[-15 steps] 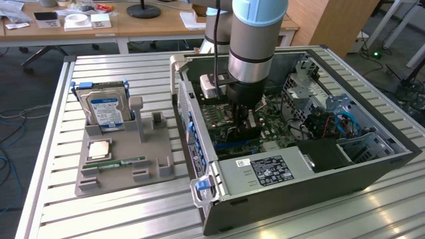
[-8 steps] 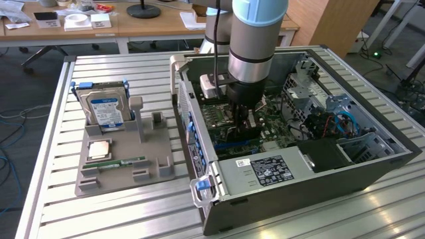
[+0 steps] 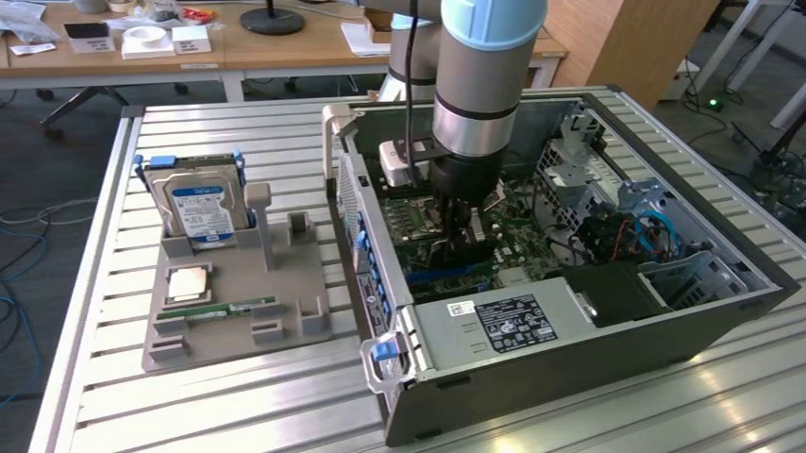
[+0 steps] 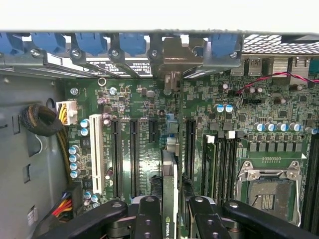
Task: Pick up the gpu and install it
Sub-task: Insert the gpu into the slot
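Your arm reaches down into the open computer case (image 3: 705, 311), its gripper (image 3: 456, 247) low over the green motherboard (image 4: 149, 169). From the wrist, both black fingers (image 4: 148, 219) are clamped on the gpu (image 4: 169, 199), which stands on edge between them, its thin green board running away toward the blue-clipped bracket row (image 4: 119, 45) at the case wall. The card sits over the expansion slots (image 4: 134, 149), between the white slot (image 4: 97, 152) and the memory slots (image 4: 222, 164); whether it is seated you cannot tell. In the exterior view's left, well apart from the case, the grey parts holder (image 3: 226, 321) carries the upright hard drive (image 3: 202, 208) and a memory stick (image 3: 221, 309).
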`<move>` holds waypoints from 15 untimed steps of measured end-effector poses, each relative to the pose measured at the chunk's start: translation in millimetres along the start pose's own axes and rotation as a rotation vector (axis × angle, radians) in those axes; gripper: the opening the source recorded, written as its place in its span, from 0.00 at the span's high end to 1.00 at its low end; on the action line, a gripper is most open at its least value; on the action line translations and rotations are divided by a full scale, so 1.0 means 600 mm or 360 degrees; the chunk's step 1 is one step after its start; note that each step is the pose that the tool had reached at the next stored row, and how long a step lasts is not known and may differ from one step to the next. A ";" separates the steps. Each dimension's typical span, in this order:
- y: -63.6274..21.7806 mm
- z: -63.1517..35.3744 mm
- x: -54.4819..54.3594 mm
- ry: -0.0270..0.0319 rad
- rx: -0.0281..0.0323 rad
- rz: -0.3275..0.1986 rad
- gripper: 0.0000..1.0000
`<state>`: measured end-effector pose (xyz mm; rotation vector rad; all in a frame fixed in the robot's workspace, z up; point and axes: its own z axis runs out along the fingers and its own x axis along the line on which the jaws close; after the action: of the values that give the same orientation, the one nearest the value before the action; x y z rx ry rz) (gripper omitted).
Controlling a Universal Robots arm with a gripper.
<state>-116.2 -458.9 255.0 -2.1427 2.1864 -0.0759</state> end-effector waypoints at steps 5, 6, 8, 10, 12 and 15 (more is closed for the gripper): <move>0.000 0.000 0.001 -0.00059 0.00000 0.0000 0.74; 0.000 0.000 0.002 -0.00057 -0.00002 0.0000 0.74; 0.000 0.000 0.002 -0.00059 0.00001 0.0001 0.74; 0.000 0.001 0.003 -0.00059 0.00001 0.0001 0.74; 0.000 0.002 0.003 -0.00055 -0.00001 0.0001 0.74; 0.001 0.004 0.003 -0.00054 -0.00001 0.0000 0.74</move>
<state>-116.6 -460.9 252.8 -2.1411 2.1848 -0.0722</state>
